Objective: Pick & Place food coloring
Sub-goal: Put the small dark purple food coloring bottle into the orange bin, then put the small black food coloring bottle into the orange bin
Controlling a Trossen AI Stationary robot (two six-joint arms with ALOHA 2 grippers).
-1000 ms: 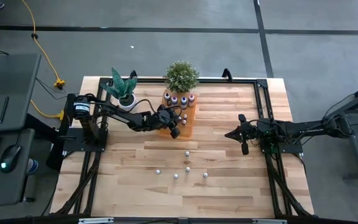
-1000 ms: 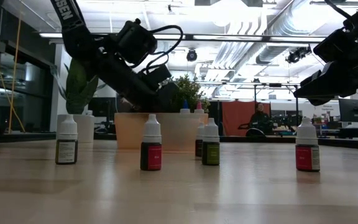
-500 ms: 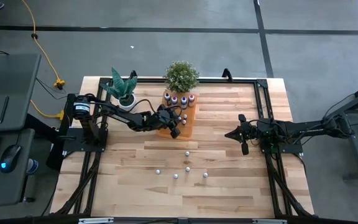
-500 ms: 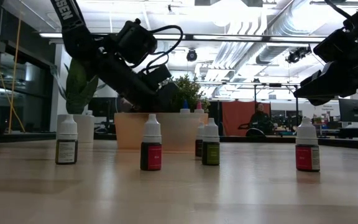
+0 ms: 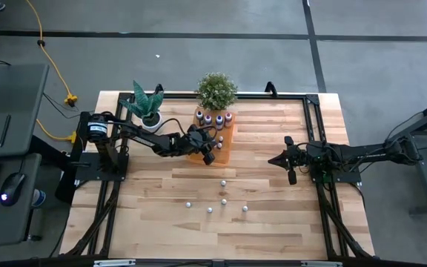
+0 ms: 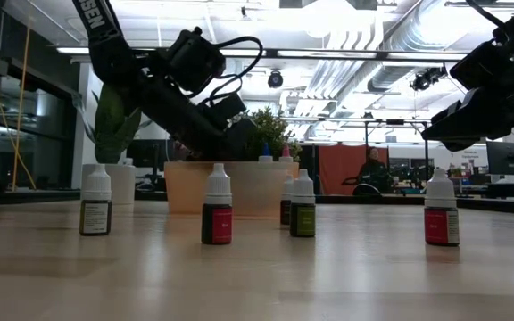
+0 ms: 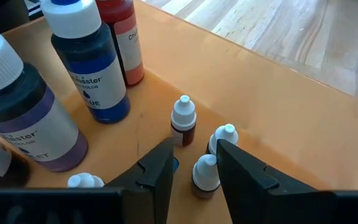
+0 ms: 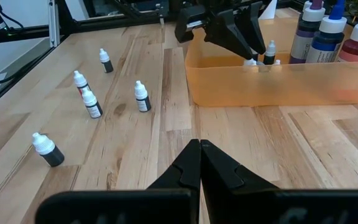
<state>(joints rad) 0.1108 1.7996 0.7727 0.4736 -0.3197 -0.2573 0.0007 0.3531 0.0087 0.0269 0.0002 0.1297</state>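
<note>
Left gripper (image 7: 191, 165) sits inside your orange tray (image 7: 303, 118), fingers slightly apart w/ a tiny bottle (image 7: 205, 174) between them, grip unclear. Five food coloring bottles (image 5: 223, 200) stand loose mid-table. Right gripper (image 8: 199, 163) hovers closed, nothing held.

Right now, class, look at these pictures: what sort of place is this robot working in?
Probably a robotics lab or open workshop hall: a wooden work table on a concrete floor, exposed ceiling ducts with strip lights, and a person at a desk with monitors behind.
</note>
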